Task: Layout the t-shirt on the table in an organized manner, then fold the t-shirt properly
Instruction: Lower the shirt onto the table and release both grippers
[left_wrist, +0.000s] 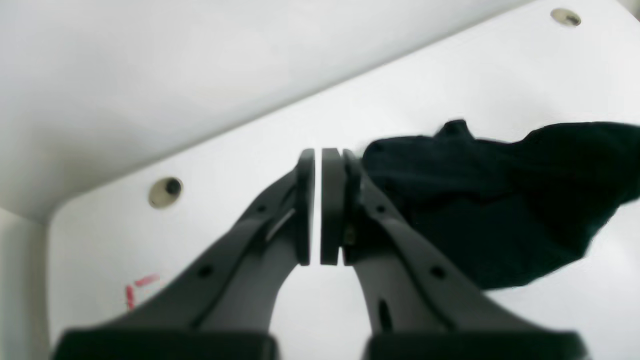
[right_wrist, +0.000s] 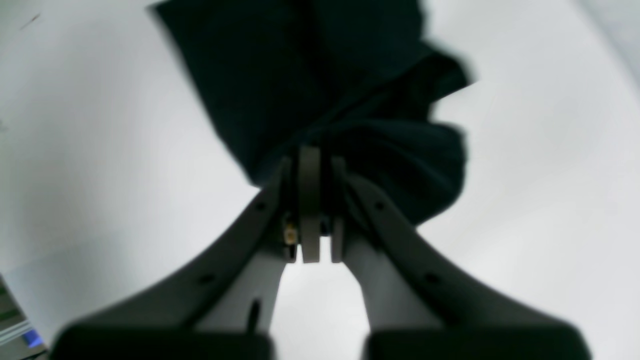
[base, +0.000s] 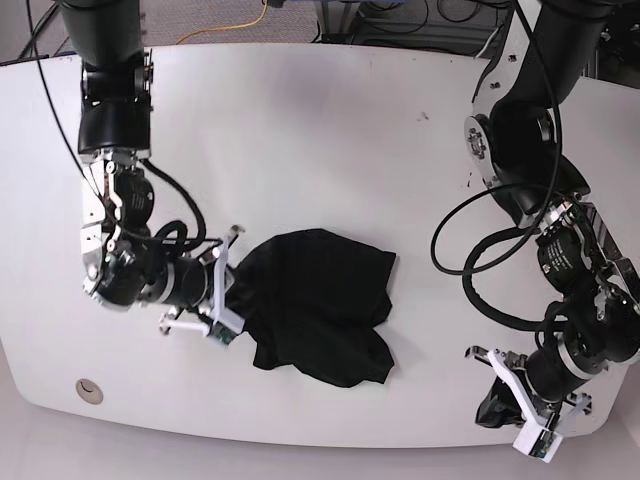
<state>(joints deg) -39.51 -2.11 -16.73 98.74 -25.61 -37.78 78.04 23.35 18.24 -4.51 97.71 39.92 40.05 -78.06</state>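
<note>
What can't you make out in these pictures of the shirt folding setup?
- Right wrist view: blur and the right gripper hide how much t-shirt is pinched.
- Base view: a small dark thing beside the left gripper is too small to identify.
- Left wrist view: the frame edge cuts off the cloth.

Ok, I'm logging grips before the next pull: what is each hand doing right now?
Left hand: closed, holding nothing, beside the t-shirt.
Right hand: closed on the t-shirt's edge.
</note>
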